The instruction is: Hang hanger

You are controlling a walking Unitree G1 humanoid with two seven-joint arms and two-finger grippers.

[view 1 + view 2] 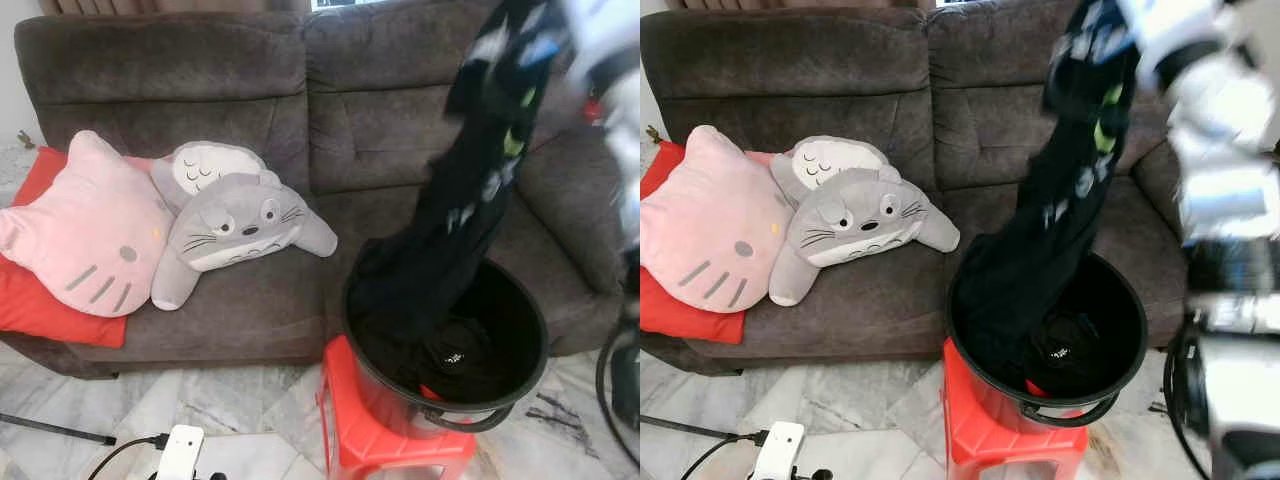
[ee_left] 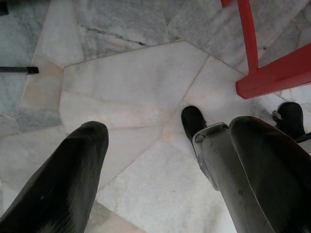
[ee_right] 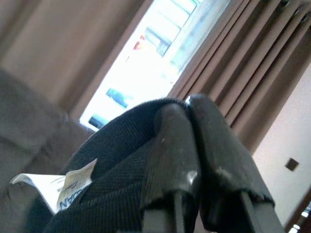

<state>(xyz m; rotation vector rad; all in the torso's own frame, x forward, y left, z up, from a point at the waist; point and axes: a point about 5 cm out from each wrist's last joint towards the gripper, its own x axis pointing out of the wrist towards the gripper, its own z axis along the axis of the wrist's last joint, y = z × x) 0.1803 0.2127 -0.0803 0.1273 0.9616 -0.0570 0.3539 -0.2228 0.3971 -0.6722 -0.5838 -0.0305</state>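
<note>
A black garment [image 1: 470, 200] with light printed marks hangs stretched from the top right down into a black bucket [image 1: 530, 335], where more dark clothing lies. My right gripper [image 3: 187, 116] is shut on the garment's fabric [image 3: 112, 160] near its white label [image 3: 58, 187], held high in front of a curtained window. The right arm [image 1: 610, 50] is blurred at the upper right. The bucket stands on a red plastic stool [image 1: 370, 430] in front of the sofa. My left gripper [image 2: 165, 128] hangs open over the marble floor beside a leg of the stool [image 2: 272, 73], holding nothing.
A dark brown sofa [image 1: 200, 70] spans the back, with a pink cat cushion [image 1: 85, 230], two grey plush cushions [image 1: 240, 225] and a red cushion [image 1: 30, 300] at its left end. A white part of my left gripper with cables hangs over the marble floor.
</note>
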